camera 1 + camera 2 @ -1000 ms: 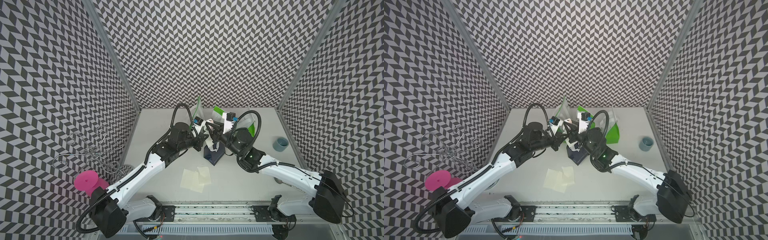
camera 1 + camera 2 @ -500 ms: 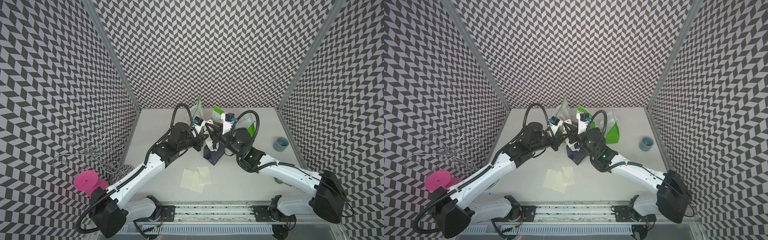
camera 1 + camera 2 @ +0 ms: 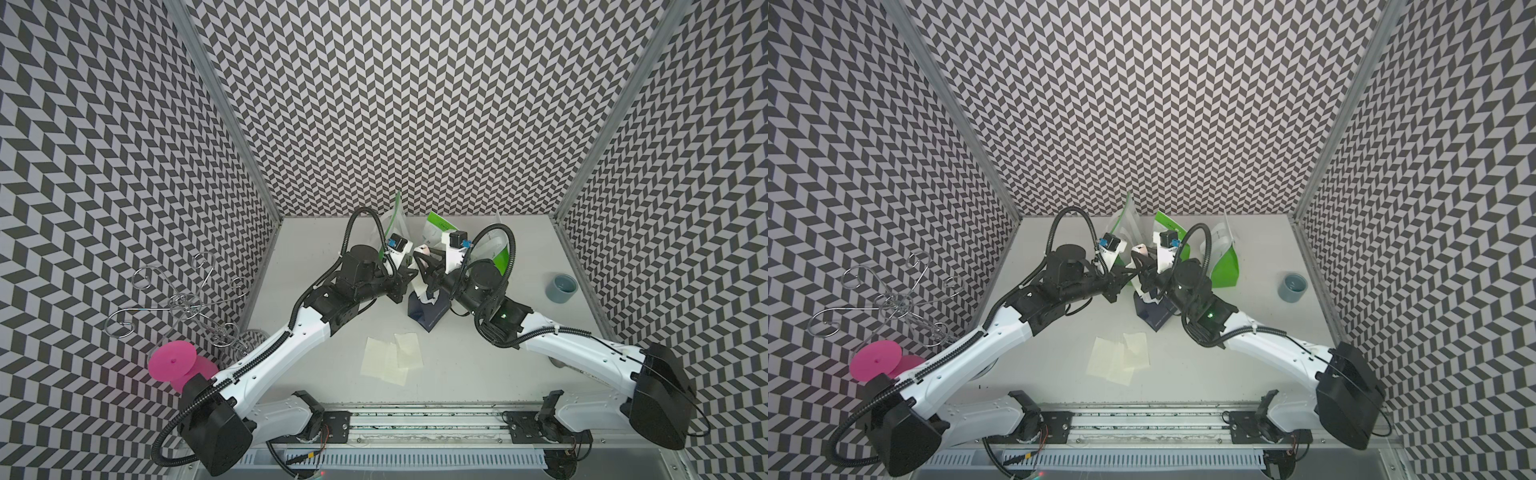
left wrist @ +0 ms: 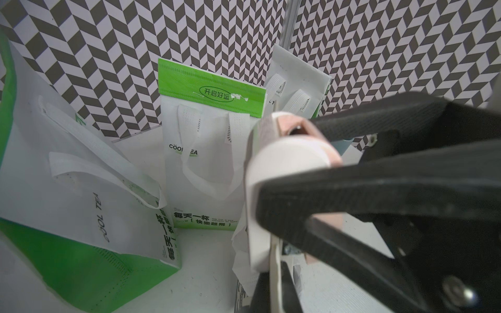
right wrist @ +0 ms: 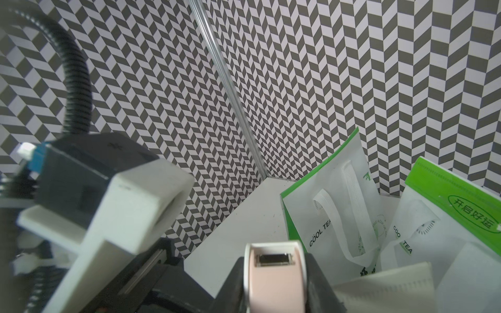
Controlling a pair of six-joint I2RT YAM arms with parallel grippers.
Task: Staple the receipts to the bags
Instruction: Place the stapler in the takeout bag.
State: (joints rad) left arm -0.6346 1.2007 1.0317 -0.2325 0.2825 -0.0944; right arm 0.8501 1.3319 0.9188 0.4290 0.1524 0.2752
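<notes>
Both arms meet mid-bench (image 3: 478, 374) over the navy bag.

- The three green bags (image 4: 206, 173) stand at the back by the wall with their straps hanging. No slip shows on any of them, so they look untouched.
- The navy bag (image 3: 428, 318) sits in front of them, between the two wrists, with white paper bunched at its mouth.
- Three loose receipts (image 3: 390, 359) lie overlapped on the near side of the bench, well apart from all the bags. The fourth is likely the paper at the navy bag, but that can't be confirmed.
- The stapler (image 5: 273, 273) is up at the navy bag's top edge.
- The right gripper (image 3: 429, 268) grasps the stapler, one finger on each face.
- The left gripper (image 3: 409, 277) is clenched just beside it. A thin white sheet runs into it in the left wrist view; whether it is receipt or strap, can't tell.

Judgement: the first of four is in hand and the staple isn't verifiable. Three bags and three receipts are left.
</notes>
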